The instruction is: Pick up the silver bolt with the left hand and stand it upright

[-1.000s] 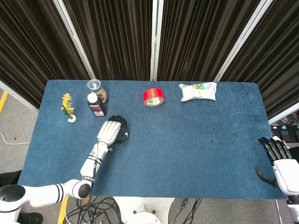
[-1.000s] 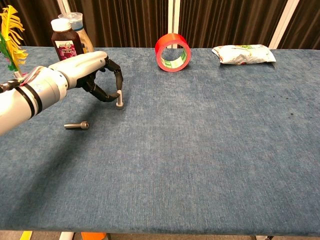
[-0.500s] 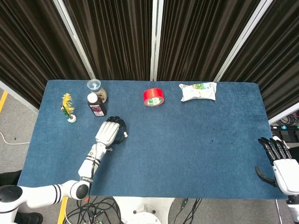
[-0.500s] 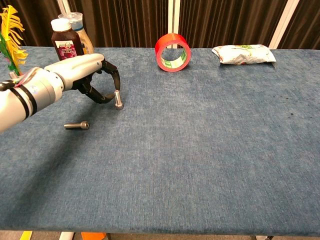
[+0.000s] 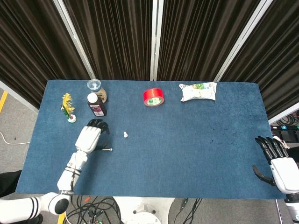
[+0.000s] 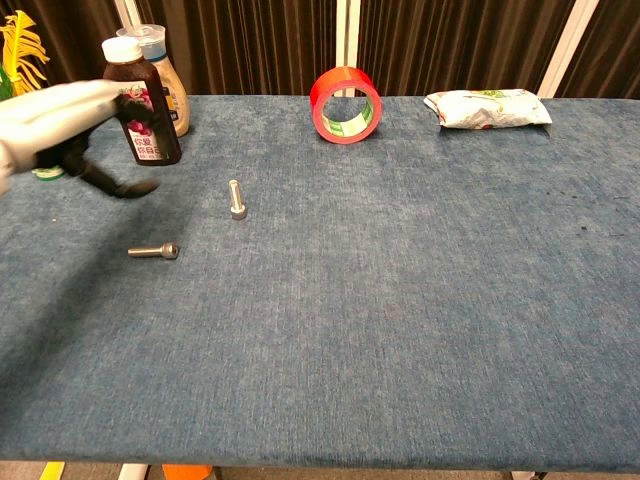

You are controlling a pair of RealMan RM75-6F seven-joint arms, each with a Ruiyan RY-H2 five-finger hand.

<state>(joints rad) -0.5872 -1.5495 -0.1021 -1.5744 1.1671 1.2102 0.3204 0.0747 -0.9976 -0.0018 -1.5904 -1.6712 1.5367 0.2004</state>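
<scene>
Dark curtains [image 5: 117, 37] back a blue table [image 6: 420, 300] bearing an upright silver bolt [image 6: 236, 199].

Two bolts [image 6: 237, 199] [image 6: 154, 251], apparently two bottles [image 6: 146, 105] [image 6: 167, 70].

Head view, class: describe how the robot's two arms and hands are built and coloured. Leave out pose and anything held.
The left hand has a white shell on its back and black fingers. Its slim white forearm ends in a rounded white joint with black bands near the bottom edge. The right hand matches it: a white back plate with black fingers. A thin loose cable shows on the left forearm.
</scene>
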